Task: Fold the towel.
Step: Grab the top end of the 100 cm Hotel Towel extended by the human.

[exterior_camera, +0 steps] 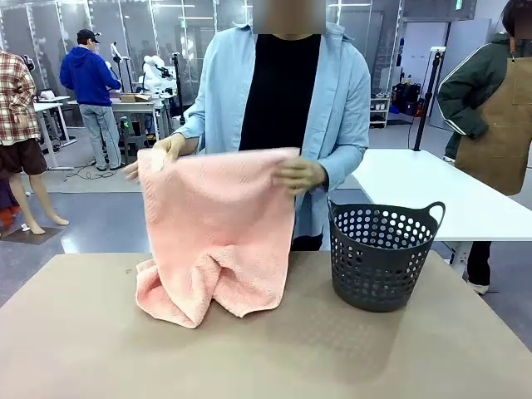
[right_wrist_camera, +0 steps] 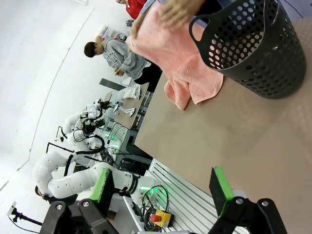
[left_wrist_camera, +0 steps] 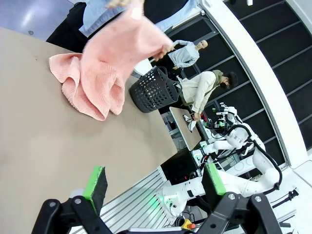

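A person at the far side holds the salmon-pink towel (exterior_camera: 218,233) up by its top corners, one hand (exterior_camera: 301,175) on each side. Its lower end bunches on the tan table (exterior_camera: 266,357). The left wrist view has the towel (left_wrist_camera: 105,63) hanging from the hands near the top, its lower end lying on the table. My left gripper (left_wrist_camera: 155,183) is open, well short of it above the table's near edge. My right gripper (right_wrist_camera: 163,184) is open too, far from the towel (right_wrist_camera: 183,63), with nothing between its green pads.
A dark grey perforated basket (exterior_camera: 381,253) with two handles stands on the table right of the towel, close to it. Bare table stretches between the grippers and the towel. Other people and white tables stand behind.
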Available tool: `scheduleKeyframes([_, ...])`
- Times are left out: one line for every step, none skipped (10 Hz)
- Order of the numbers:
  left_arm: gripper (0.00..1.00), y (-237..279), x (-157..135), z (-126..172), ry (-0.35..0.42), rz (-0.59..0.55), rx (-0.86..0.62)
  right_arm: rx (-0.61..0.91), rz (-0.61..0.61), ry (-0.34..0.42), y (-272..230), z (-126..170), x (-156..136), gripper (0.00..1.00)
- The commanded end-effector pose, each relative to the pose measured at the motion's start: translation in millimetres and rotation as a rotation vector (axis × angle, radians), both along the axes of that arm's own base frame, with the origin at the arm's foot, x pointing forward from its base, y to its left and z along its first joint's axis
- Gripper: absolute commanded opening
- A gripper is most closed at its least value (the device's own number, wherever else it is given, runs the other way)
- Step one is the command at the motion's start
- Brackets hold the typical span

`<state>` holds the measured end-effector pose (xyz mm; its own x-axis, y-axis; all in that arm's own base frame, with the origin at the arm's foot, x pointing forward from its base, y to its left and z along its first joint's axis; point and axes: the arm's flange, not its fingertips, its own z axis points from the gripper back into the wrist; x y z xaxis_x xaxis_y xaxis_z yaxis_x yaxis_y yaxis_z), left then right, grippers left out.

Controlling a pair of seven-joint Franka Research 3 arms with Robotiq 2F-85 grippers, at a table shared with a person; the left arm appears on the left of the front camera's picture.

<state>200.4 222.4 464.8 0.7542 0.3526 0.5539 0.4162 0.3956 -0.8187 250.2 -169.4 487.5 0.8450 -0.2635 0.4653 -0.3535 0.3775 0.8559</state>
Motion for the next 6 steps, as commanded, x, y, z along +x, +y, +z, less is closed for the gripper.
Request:
scheduleKeyframes([1.0, 2.0, 1.4, 1.3, -0.028, -0.004, -0.01, 0.004, 0.001, -0.021, -0.6, 0.7, 1.2, 1.0])
scheduleKeyframes([1.0, 2.0, 1.4, 1.3, -0.028, -0.004, -0.01, 0.004, 0.001, -0.021, -0.6, 0.7, 1.2, 1.0])
scheduleKeyframes([1.0, 2.0, 1.4, 1.3, -0.028, -0.004, -0.01, 0.004, 0.001, -0.021, -0.6, 0.7, 1.2, 1.0])
scheduleKeyframes([1.0, 2.0, 1.4, 1.3, -0.028, -0.004, -0.01, 0.004, 0.001, -0.021, -0.6, 0.7, 1.2, 1.0])
scheduleKeyframes([1.0, 2.0, 1.4, 1.3, -0.028, -0.004, -0.01, 0.004, 0.001, -0.021, -0.6, 0.7, 1.2, 1.0])
scheduleKeyframes([1.0, 2.0, 1.4, 1.3, -0.028, -0.004, -0.01, 0.004, 0.001, -0.021, -0.6, 0.7, 1.2, 1.0])
